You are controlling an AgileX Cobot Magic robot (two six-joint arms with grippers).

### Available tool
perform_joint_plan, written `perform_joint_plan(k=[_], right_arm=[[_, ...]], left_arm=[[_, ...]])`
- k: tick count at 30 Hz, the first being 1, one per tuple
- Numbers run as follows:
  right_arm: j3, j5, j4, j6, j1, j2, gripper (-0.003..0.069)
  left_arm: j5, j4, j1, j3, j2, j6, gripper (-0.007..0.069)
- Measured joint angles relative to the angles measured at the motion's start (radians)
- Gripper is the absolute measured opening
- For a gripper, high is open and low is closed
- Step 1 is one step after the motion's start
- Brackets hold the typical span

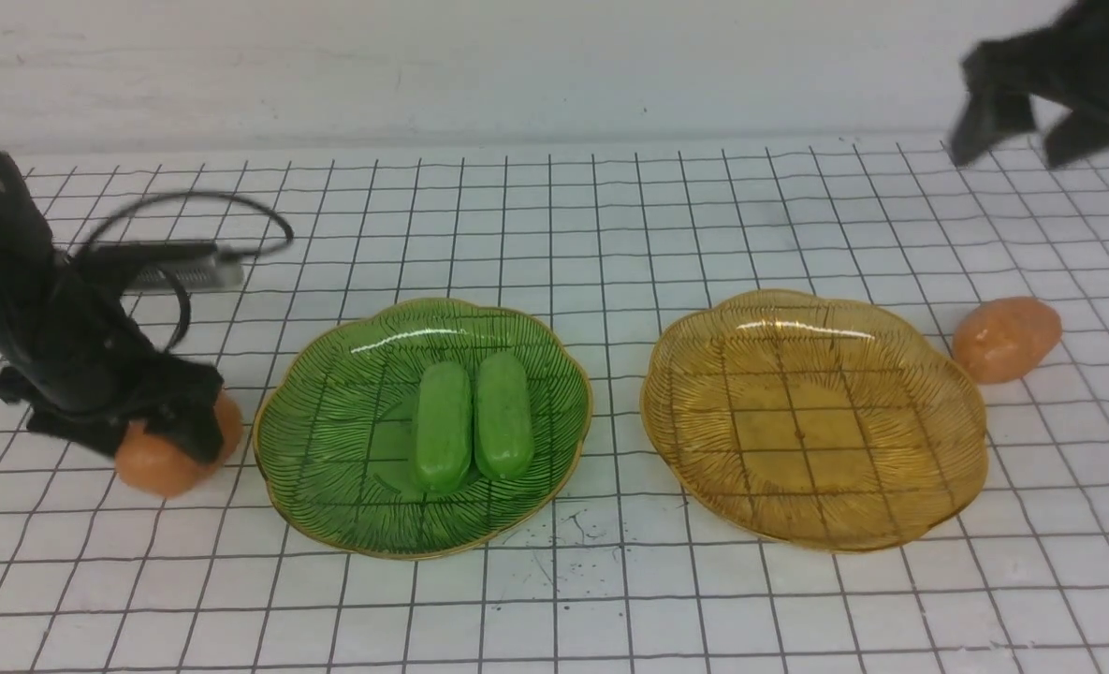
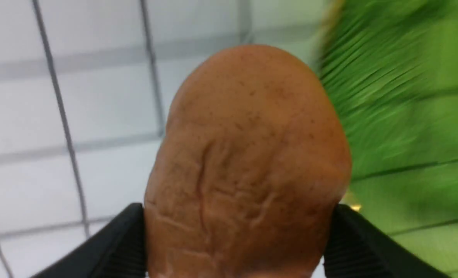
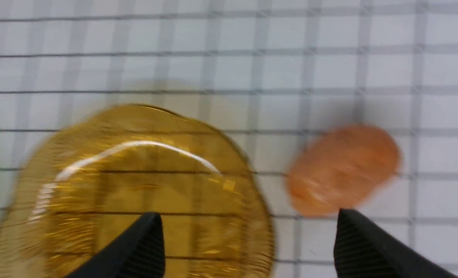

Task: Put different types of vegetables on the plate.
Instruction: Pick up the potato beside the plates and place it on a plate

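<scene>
Two light-green cucumbers (image 1: 443, 426) (image 1: 503, 415) lie side by side in the green plate (image 1: 329, 449). Just left of that plate an orange-brown potato (image 1: 152, 463) is held just above the table in my left gripper (image 1: 180, 431). In the left wrist view the black fingers (image 2: 124, 247) press against both sides of the potato (image 2: 248, 154), with the green plate (image 2: 406, 96) blurred beside it. A second potato (image 1: 1006, 339) lies right of the amber plate (image 1: 816, 421). My right gripper (image 1: 1013, 150) hangs high at the far right, open and empty.
The right wrist view looks down on the amber plate (image 3: 136, 185) and the second potato (image 3: 343, 168), between my open right gripper (image 3: 248, 239) fingers. The table is a white gridded sheet, with a white wall behind it.
</scene>
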Motion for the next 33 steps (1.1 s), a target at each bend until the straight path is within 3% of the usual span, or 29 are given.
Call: perform_joint_plan(k=[3,8,13,18,23,33], right_arm=[[0.007,0.001,-0.007,0.035,-0.054,0.025,0.0535],[0.007,-0.002,0.02,0.06,-0.113,0.08,0.0535],[0.008,-0.008,0.101,0.147,-0.172,0.16,0.0535],[0.008,-0.012,0.12,0.194,-0.185,0.227,0.0535],[0.009,-0.018,0.18,0.221,-0.185,0.288,0.0535],[0.009,-0.066,0.243,0.224,-0.185,0.334,0.0535]], left_arm=[[0.0,-0.064,-0.074,-0.032,-0.052,0.038,0.0517],[-0.034,-0.188,-0.286,-0.076,-0.068,0.073,0.0517],[-0.2,-0.274,-0.543,-0.107,-0.008,0.073,0.0517],[-0.366,-0.28,-0.703,-0.16,0.111,0.073,0.0517],[-0.423,-0.281,-0.771,-0.233,0.234,0.073,0.0517],[-0.424,-0.281,-0.775,-0.272,0.342,0.069,0.0531]])
